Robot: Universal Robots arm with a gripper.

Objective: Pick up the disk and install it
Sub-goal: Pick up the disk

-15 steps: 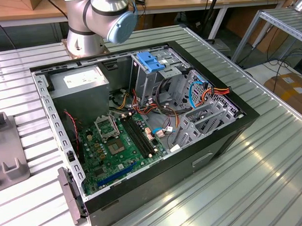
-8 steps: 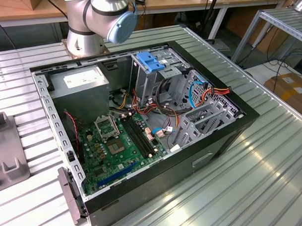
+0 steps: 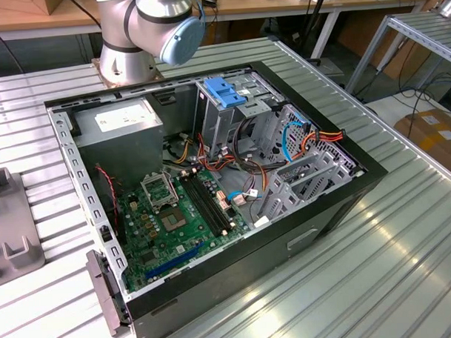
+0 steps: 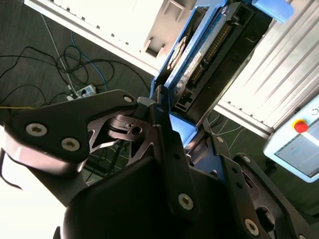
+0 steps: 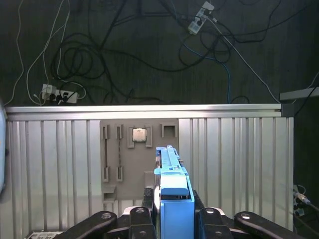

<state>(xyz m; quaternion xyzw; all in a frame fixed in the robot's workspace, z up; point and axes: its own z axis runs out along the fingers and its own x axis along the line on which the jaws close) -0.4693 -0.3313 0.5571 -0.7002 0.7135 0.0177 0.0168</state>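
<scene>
On the exterior view's left, a grey moulded fixture [image 3: 13,236] lies on the ribbed aluminium table [image 3: 392,267]. The open black computer case [image 3: 338,209] sits mid-table, with its grey metal drive cage [image 3: 224,128] toward the back. The pick looks done: in the first wrist view the black gripper [image 5: 173,205] is clenched on the disk [image 5: 169,162], a flat grey-metal hard drive in bright blue plastic rails, held above the table. Installing it in the case remains. Beyond the table's edge lie a dark floor, tangled cables [image 5: 99,55] and a white power strip [image 5: 60,93].

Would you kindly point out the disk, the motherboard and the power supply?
the disk [image 5: 174,199]: first wrist view, its blue carrier rail.
the motherboard [image 3: 142,235]: exterior view, green board surface.
the power supply [image 3: 119,122]: exterior view, labelled grey face.
</scene>
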